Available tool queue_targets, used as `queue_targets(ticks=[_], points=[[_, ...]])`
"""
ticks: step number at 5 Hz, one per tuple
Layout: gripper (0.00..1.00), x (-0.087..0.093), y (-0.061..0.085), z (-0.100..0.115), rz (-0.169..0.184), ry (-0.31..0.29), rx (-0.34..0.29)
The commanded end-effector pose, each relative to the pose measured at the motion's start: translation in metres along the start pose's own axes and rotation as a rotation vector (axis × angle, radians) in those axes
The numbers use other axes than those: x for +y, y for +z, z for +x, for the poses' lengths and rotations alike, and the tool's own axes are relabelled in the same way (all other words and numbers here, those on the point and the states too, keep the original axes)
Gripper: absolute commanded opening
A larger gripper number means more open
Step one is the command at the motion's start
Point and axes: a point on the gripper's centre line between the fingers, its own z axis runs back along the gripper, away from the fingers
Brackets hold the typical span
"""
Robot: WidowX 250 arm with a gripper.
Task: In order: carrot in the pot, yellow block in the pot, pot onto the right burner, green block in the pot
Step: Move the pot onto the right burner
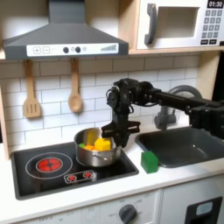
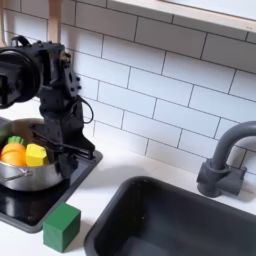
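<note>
Pot first: the round shiny steel pot (image 1: 98,151) (image 2: 30,165) sits on the black cooktop (image 1: 61,173) (image 2: 30,205), directly under and against my black gripper (image 1: 119,138) (image 2: 72,143). My fingers reach down at its rim on the side toward the sink, but whether they are clamped on the rim or merely beside it I cannot tell. Inside the pot, just off my fingertips, lie the small orange toy carrot with a green top (image 1: 90,140) (image 2: 12,152) and the small bright yellow ridged block (image 1: 103,144) (image 2: 36,154), the two touching; the yellow block is the nearer to my gripper.

Past the pot, away from my gripper in the first exterior view, the red-ringed burner (image 1: 48,163) glows on the cooktop's left half. On the other side, below my gripper and near the edge of the cooktop, the small bright green chunky block (image 1: 150,161) (image 2: 61,227) stands upright on the white counter (image 1: 105,192) (image 2: 100,180), apart from the pot.

Beyond that block lies the dark recessed sink (image 1: 184,144) (image 2: 180,220) with its grey curved faucet (image 1: 175,94) (image 2: 225,160). Behind my arm is the white tiled wall (image 1: 52,96) (image 2: 170,90), where two wooden utensils (image 1: 31,92) hang under the grey range hood (image 1: 66,35).
</note>
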Motion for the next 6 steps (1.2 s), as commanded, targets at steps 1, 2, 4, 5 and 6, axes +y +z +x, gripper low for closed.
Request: queue_targets(ticks=[1, 2, 4, 5, 6], points=[[1.00, 0.002, 0.001, -0.005, -0.020, 0.036, 0.021], [1.00, 0.001, 0.003, -0.004, -0.008, 0.022, 0.020], [1.00, 0.003, 0.007, -0.002, -0.010, 0.032, 0.011], [1.00, 0.008, 0.018, -0.002, -0.006, 0.050, -0.011], [1.00, 0.005, 0.027, -0.001, -0.009, 0.045, -0.027]])
